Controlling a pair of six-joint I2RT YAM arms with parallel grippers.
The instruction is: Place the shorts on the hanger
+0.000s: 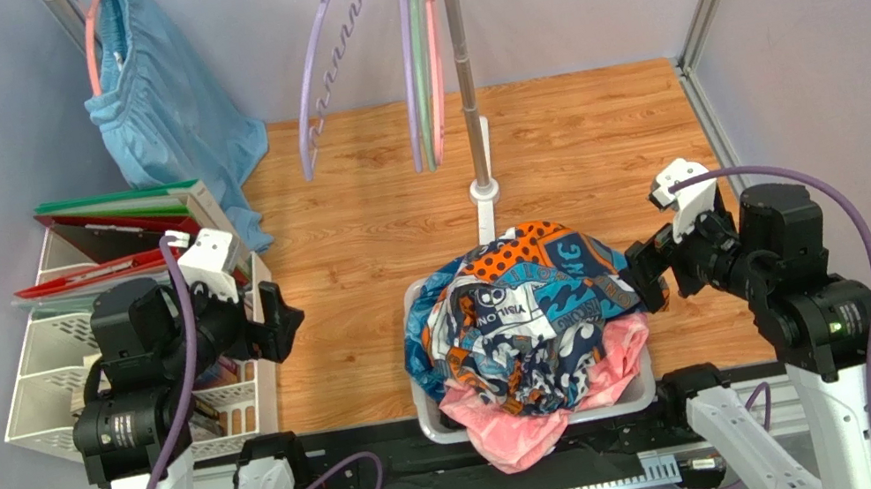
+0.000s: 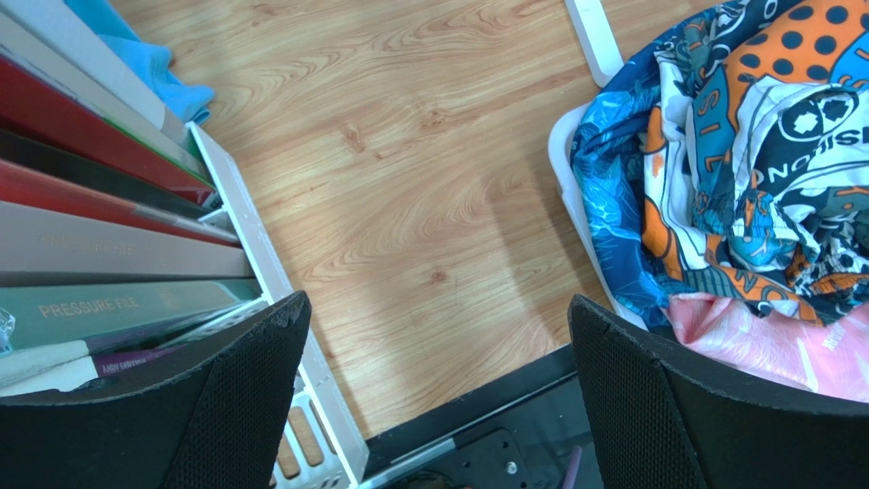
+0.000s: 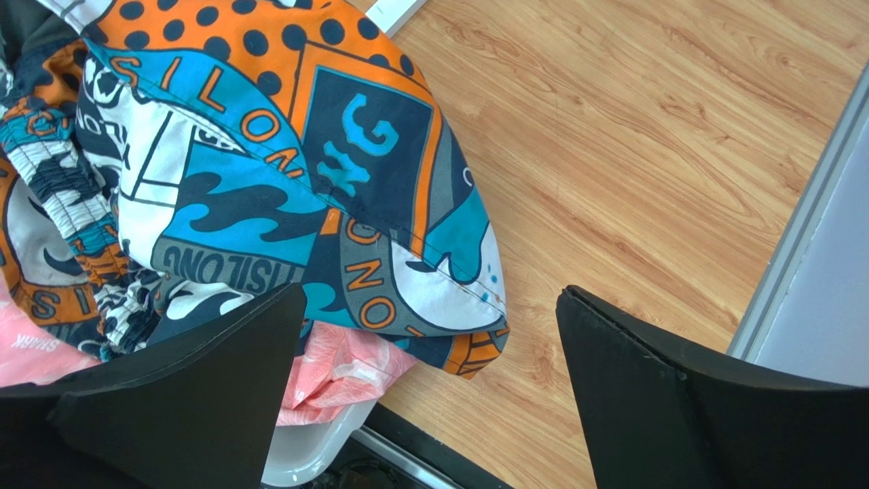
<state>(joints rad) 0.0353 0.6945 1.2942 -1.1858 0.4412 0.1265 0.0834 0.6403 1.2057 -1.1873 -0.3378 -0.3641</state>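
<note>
The shorts (image 1: 520, 308), a busy print of orange, teal, navy and white, lie crumpled on top of a pile in a white basket (image 1: 430, 418). They fill the right of the left wrist view (image 2: 745, 173) and the upper left of the right wrist view (image 3: 306, 173). The lavender hanger (image 1: 322, 63) hangs by its hook from the rail at the back. My left gripper (image 1: 279, 319) (image 2: 439, 306) stands open and empty over bare wood, left of the basket. At the basket's right side my right gripper (image 1: 642, 275) (image 3: 430, 295) is open too, touching nothing.
A pink garment (image 1: 536, 418) lies under the shorts and spills over the basket's front. Light-blue shorts (image 1: 167, 104) hang on a pink hanger at the back left. More hangers (image 1: 420, 46) hang by the rack pole (image 1: 463, 78). A white file rack (image 1: 81, 341) stands at the left.
</note>
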